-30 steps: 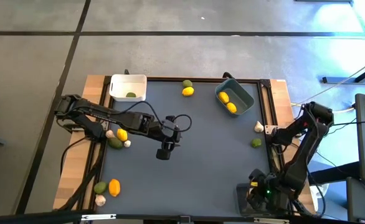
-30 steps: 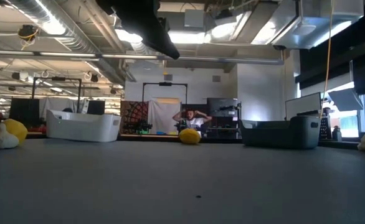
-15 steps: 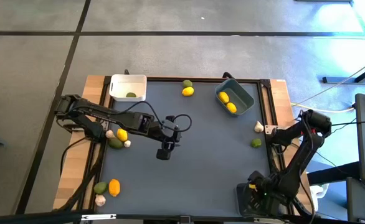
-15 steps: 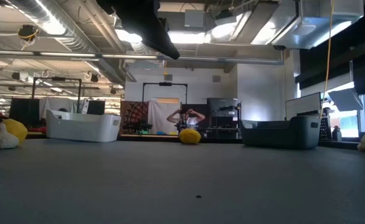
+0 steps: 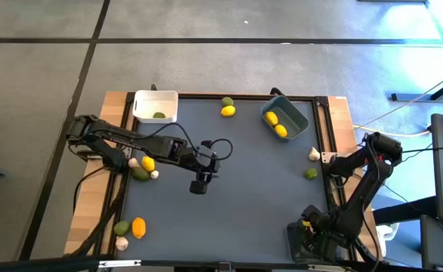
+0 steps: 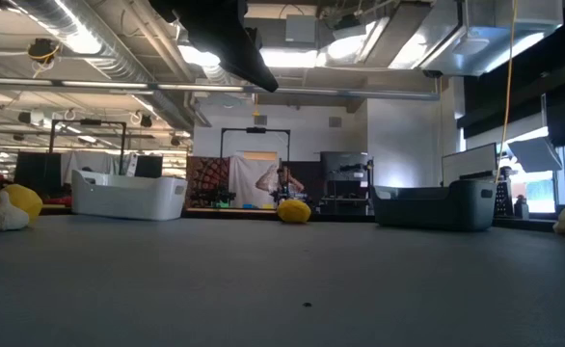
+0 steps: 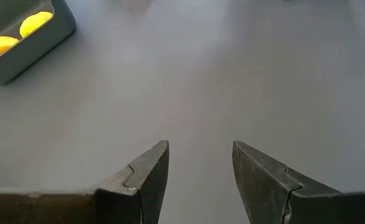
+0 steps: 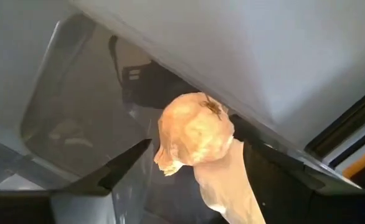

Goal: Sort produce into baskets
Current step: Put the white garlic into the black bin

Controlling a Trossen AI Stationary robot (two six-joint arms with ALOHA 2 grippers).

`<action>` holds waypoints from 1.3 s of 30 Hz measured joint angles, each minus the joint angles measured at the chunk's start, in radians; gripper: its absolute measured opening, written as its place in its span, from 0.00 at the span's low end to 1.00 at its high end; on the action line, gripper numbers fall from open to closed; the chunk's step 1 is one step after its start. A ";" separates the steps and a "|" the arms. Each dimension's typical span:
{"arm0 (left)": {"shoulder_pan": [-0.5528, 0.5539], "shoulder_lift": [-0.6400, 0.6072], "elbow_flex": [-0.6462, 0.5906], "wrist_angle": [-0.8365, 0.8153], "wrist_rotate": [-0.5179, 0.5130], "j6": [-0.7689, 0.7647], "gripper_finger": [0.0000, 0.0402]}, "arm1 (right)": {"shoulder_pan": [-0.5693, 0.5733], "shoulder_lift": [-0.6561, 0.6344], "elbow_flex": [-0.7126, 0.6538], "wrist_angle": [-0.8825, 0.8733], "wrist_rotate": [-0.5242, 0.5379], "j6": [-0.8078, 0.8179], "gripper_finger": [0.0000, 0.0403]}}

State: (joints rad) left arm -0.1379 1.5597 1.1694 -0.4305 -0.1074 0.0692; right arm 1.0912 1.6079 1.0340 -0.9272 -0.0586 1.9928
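My right gripper [image 8: 195, 148] points down over the clear basket [image 5: 303, 240] at the table's near right corner, its fingers apart, with a whitish garlic bulb [image 8: 194, 134] between them. My left gripper [image 7: 199, 155] hangs open above the bare mat in mid table [image 5: 198, 187], touching nothing. The white basket [image 5: 156, 104] at the far left holds a green fruit [image 5: 159, 115]. The blue-grey basket [image 5: 286, 121] at the far right holds two yellow lemons [image 5: 276, 124]. My right gripper comes from above, over the clear basket. The garlic bulb and another pale piece lie by one finger [image 8: 276, 180]. The other finger [image 8: 123, 165] stands a little off the bulb. Whether the bulb rests on the basket's floor I cannot tell.
Loose produce lies on the mat: a green and a yellow fruit [image 5: 227, 111] at the far edge, a garlic [image 5: 314, 153] and a green fruit [image 5: 311, 173] at the right edge, a cluster [image 5: 144, 168] at the left edge, three pieces [image 5: 131, 230] near left. A person shows in the room behind.
My right arm has sunk a little over the clear basket at the near right corner.
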 joint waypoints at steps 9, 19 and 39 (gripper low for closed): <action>0.000 0.000 0.000 0.000 0.000 -0.001 0.43 | -0.014 -0.071 0.000 0.015 -0.014 -0.010 0.62; 0.000 0.000 0.000 0.000 0.000 -0.001 0.43 | -0.020 -0.208 0.000 0.026 0.075 -0.011 0.62; 0.000 0.000 0.000 0.004 0.000 -0.003 0.43 | -0.214 -0.369 0.002 -0.309 0.425 -0.063 0.62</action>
State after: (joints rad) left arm -0.1379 1.5597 1.1694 -0.4267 -0.1074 0.0667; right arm 0.8769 1.2385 1.0359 -1.2359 0.3668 1.9300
